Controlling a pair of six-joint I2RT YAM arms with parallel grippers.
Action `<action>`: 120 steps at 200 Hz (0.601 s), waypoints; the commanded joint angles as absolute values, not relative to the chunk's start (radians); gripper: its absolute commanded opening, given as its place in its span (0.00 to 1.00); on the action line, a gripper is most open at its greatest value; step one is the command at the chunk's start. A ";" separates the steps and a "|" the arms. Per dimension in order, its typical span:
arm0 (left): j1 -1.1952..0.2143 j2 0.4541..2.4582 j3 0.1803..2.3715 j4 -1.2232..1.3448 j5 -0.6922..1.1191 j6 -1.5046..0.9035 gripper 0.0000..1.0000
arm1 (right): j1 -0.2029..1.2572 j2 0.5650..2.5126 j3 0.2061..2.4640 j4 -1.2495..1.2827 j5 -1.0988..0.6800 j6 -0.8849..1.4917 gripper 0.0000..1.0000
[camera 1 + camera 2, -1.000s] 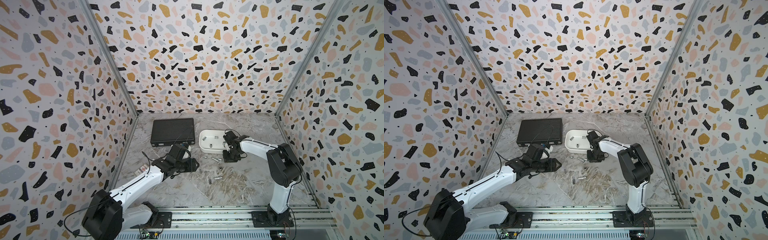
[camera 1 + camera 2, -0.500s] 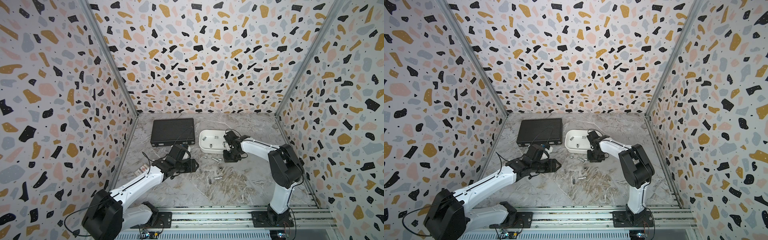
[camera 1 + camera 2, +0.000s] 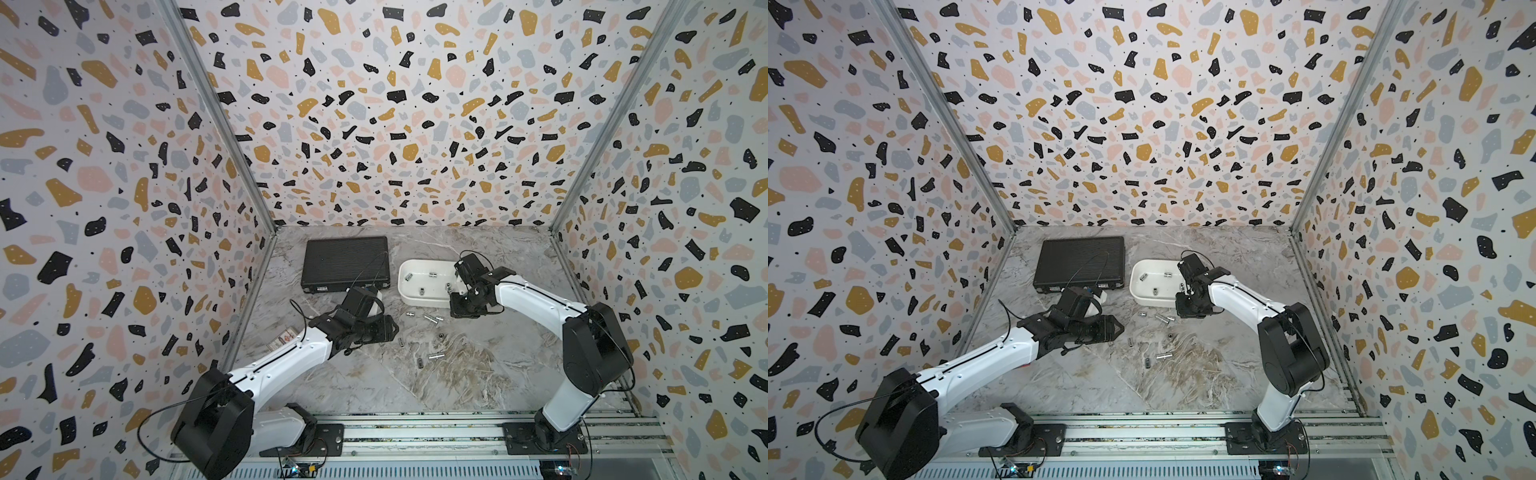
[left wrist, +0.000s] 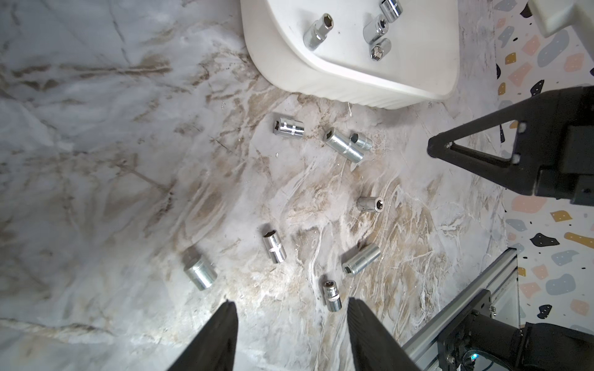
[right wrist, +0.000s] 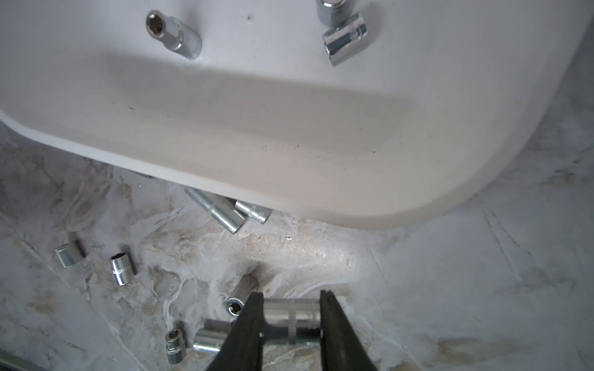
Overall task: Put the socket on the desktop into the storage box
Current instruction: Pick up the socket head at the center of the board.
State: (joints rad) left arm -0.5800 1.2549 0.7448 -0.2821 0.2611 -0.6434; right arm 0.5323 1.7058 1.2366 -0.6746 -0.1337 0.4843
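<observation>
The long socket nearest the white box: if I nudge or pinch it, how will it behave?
It would probably roll: the long socket is a smooth cylinder lying on its side on the flat desktop. Its polished wall looks slick, so a pinch may slip. The short socket lying against it would likely be shoved along.

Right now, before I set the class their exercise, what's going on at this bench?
The right pincer is shut on a socket close to the storage box, which already contains at least six stored sockets. The left pincer hangs open and empty above the desktop, where several loose sockets lie scattered, not yet picked up.
</observation>
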 commanded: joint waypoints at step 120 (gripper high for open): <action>-0.551 1.335 0.921 -0.270 0.213 -0.612 0.58 | 0.477 1.858 1.590 -0.787 -0.118 0.437 0.30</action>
State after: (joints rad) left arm -0.5640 1.3239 0.8787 -0.2844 0.2230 -0.6361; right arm 0.4938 1.8160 1.5169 -0.7467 -0.1284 0.4442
